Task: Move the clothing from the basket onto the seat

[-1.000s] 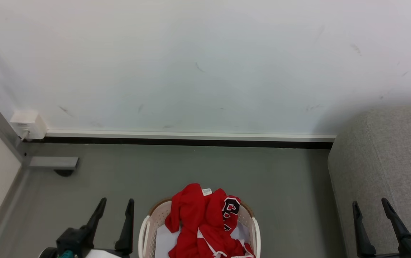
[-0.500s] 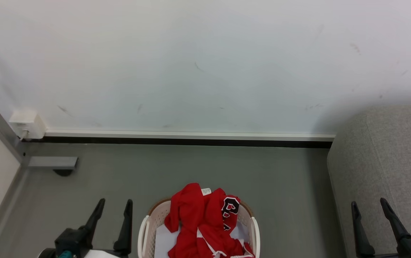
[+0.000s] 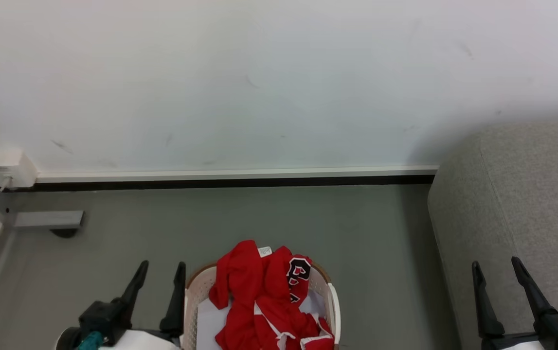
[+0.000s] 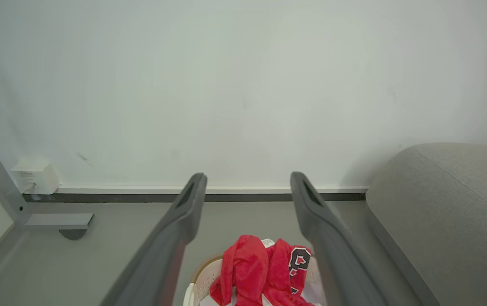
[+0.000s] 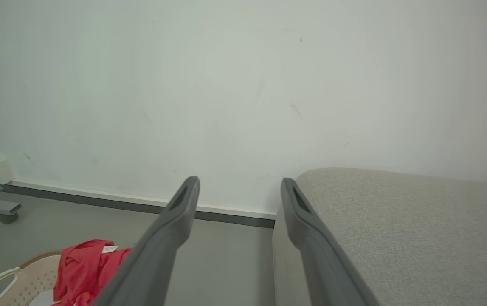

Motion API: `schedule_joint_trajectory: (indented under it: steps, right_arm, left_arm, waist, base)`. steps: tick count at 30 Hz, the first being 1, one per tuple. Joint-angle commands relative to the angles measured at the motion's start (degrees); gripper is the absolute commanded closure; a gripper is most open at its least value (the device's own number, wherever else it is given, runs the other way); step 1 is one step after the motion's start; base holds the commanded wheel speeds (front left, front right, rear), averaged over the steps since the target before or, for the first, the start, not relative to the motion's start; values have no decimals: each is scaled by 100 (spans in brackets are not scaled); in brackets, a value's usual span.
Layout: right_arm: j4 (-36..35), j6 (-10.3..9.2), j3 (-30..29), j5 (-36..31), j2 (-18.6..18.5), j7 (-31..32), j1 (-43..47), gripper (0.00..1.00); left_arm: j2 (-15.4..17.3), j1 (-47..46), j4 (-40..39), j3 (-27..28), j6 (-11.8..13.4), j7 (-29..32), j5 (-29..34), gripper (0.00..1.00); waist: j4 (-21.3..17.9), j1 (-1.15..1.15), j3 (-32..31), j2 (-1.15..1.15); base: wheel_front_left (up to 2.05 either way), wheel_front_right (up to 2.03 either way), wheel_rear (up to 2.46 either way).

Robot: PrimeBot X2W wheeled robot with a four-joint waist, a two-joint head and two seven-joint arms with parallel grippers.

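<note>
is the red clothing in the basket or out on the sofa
In the basket: the clothing lies crumpled inside the basket, heaped above its far rim, apart from the seat.

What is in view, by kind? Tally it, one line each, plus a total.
Basket: 1
Heap of red clothing: 1
Sofa: 1
Grippers: 2, left gripper and right gripper
White wall box: 1
Grey frame foot: 1
Total: 7

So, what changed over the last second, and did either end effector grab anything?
Nothing was grasped or released. The head camera turned slightly right and down, so the whole picture slid left and up. The red sports clothing stays heaped in the white perforated plastic basket, with the light grey fabric sofa to its right, and the left end effector and right end effector stay open and empty.
</note>
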Motion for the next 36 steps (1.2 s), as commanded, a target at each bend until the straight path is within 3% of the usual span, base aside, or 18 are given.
schedule_joint_trajectory:
  steps: [1, 11, 21, 27, 36]
  right_arm:
    - [-62, -13, -1, 39, -3, 4, -117, 0]
    - [-317, -13, 62, 86, 0, 4, -481, 0]
    - [-640, -13, 253, 437, 3, 3, -1001, 0]
    - [-810, -13, 292, 515, 5, 4, -1182, 0]
    - [-991, -13, 306, 665, 5, 4, -1436, 0]
  left_arm:
    - [19, -123, 36, -52, -6, -5, -68, 0]
    - [24, -1047, 717, -528, -3, -5, -9, 0]
    - [53, -2550, 2691, -936, 34, 225, 98, 0]
    - [48, -3271, 3559, -1015, 179, 657, 137, 0]
    - [39, -4045, 4735, -871, 622, 1207, -110, 0]
  waist:
    - [-136, 0, 142, 0]
    - [-688, 0, 1017, 0]
    - [-1188, 0, 2131, 0]
    - [-1278, 0, 2605, 0]
    - [-1367, 0, 3194, 0]
  base:
    - [0, 0, 0]
    - [0, 0, 0]
    - [0, 0, 0]
    - [0, 0, 0]
    - [0, 0, 0]
